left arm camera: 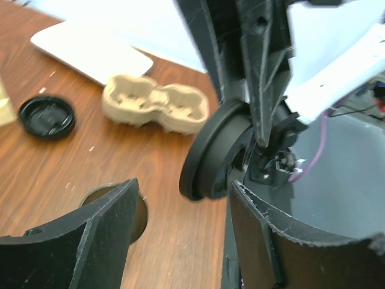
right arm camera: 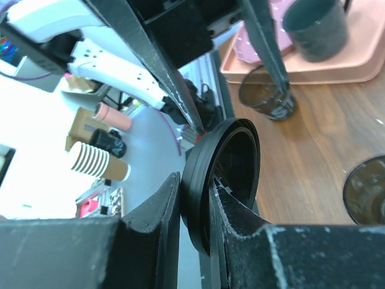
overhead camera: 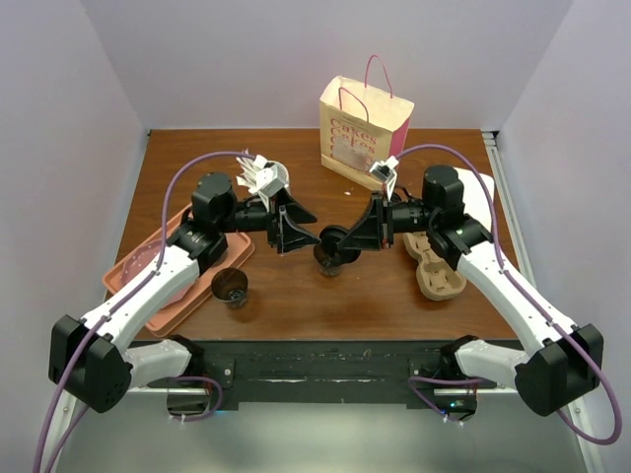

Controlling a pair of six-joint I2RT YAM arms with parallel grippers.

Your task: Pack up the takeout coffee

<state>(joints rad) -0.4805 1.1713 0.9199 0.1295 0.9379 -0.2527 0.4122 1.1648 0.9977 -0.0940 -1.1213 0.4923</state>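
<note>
My right gripper (overhead camera: pixel 360 236) (right arm camera: pixel 195 180) is shut on a round black plastic lid (overhead camera: pixel 330 241) (right arm camera: pixel 225 174) (left arm camera: pixel 210 158). It holds the lid on edge above the table, one finger inside the rim and one outside. My left gripper (overhead camera: pixel 296 232) (left arm camera: pixel 183 186) stands open just left of the lid, with nothing between its fingers. A dark open cup (overhead camera: pixel 330 259) (right arm camera: pixel 367 192) (left arm camera: pixel 111 208) stands below the lid. A second dark open cup (overhead camera: pixel 230 286) (right arm camera: pixel 267 99) stands nearer the tray. I cannot tell which cup is the takeout coffee.
A tan pulp carrier (overhead camera: pixel 434 266) (left arm camera: pixel 156 107) lies at the right, with a loose black lid (left arm camera: pixel 47 116) near it. A paper bag (overhead camera: pixel 365 123) stands at the back. A white cup of stirrers (overhead camera: pixel 266 177) stands at back left. The pink tray (overhead camera: pixel 168 281) holds a dark mug (right arm camera: pixel 316 24).
</note>
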